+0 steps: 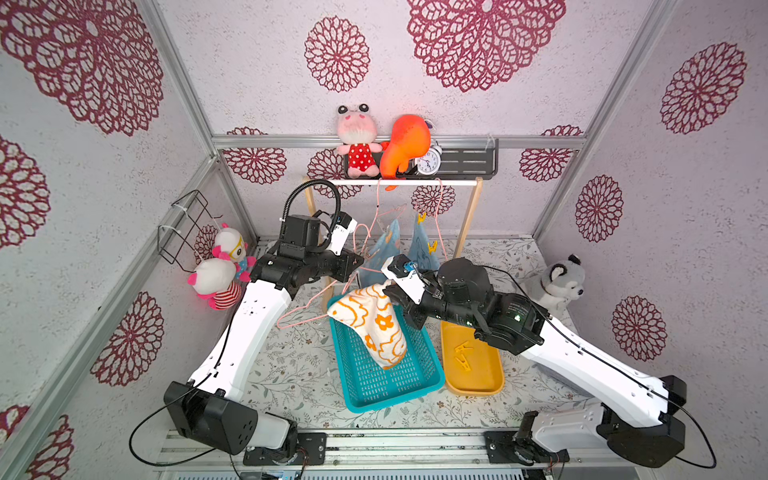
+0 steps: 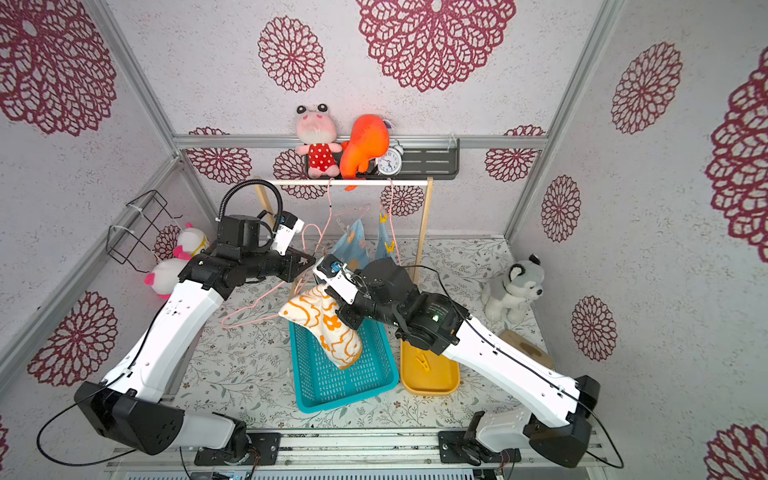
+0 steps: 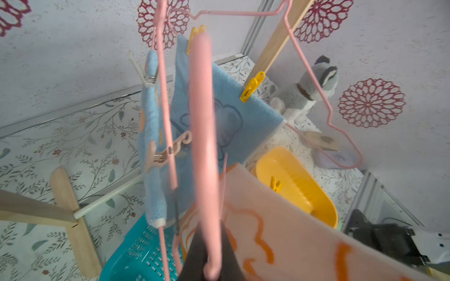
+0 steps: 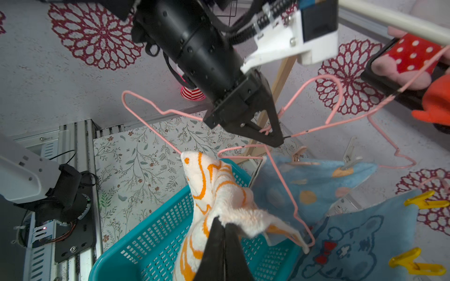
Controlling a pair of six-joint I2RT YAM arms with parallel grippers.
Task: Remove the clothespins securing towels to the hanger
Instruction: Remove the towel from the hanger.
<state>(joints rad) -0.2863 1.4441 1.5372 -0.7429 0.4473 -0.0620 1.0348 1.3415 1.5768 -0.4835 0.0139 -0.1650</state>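
Towel (image 4: 219,192) hangs pinched in right tool (image 4: 223,225).

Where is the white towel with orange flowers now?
The white towel hangs from the right gripper over the teal basket, beside the yellow tray, in both top views.

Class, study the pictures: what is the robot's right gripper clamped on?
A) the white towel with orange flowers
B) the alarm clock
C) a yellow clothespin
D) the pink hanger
A: the right gripper is shut on the white towel with orange flowers, which hangs above the teal basket, while the left gripper is the one gripping the pink hanger.
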